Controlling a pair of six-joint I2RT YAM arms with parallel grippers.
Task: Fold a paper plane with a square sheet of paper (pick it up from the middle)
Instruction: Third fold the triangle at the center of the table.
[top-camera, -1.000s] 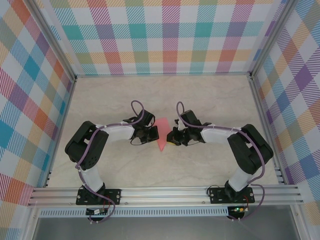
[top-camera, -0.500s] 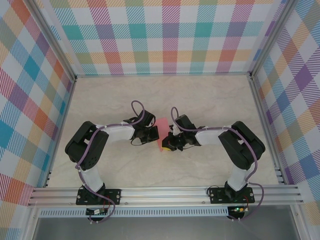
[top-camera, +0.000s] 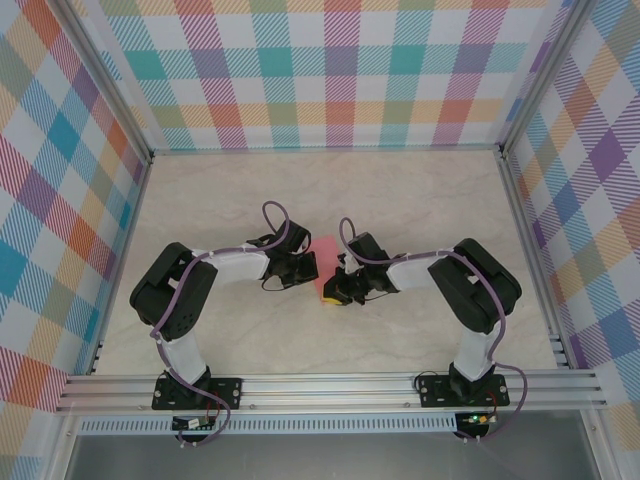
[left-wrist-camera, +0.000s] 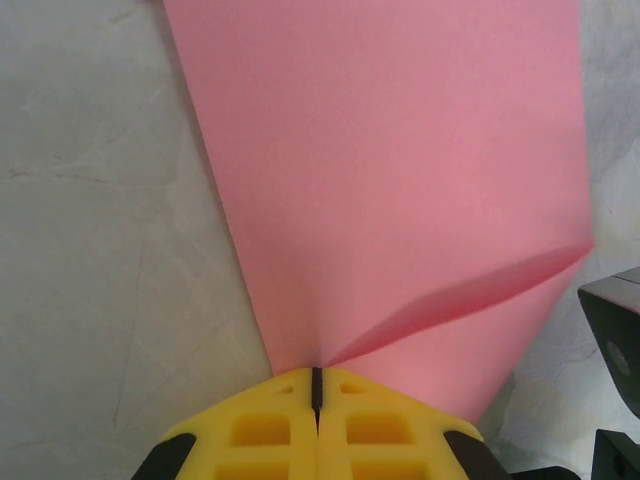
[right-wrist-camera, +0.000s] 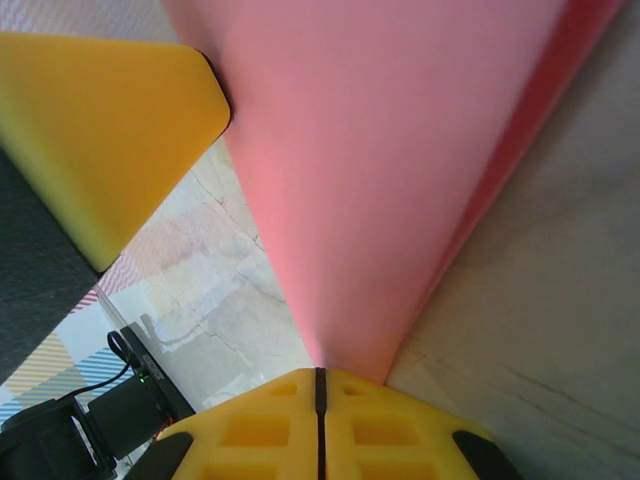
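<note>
Seen from above, the folded pink paper (top-camera: 326, 247) was mostly hidden between the two wrists, its outline unreadable. The left gripper (left-wrist-camera: 316, 385) was clamped on one edge and the right gripper (right-wrist-camera: 320, 382) on another, with the sheet fanning away from both sets of fingertips.

Quick tally, fwiw: just one pink paper sheet (left-wrist-camera: 400, 180) is counted, and two arms are seen, the left arm (top-camera: 225, 262) and the right arm (top-camera: 440, 266), with two yellow-fingered grippers tallied, the left gripper (left-wrist-camera: 316, 385) and the right gripper (right-wrist-camera: 320, 378). One marbled table (top-camera: 420, 190) is counted, with three plaid walls made out around it: left wall (top-camera: 50, 180), back wall (top-camera: 330, 70), right wall (top-camera: 590, 180). Two black base plates, the left base plate (top-camera: 197, 390) and the right base plate (top-camera: 470, 388), are spotted along one aluminium rail (top-camera: 330, 385).
</note>
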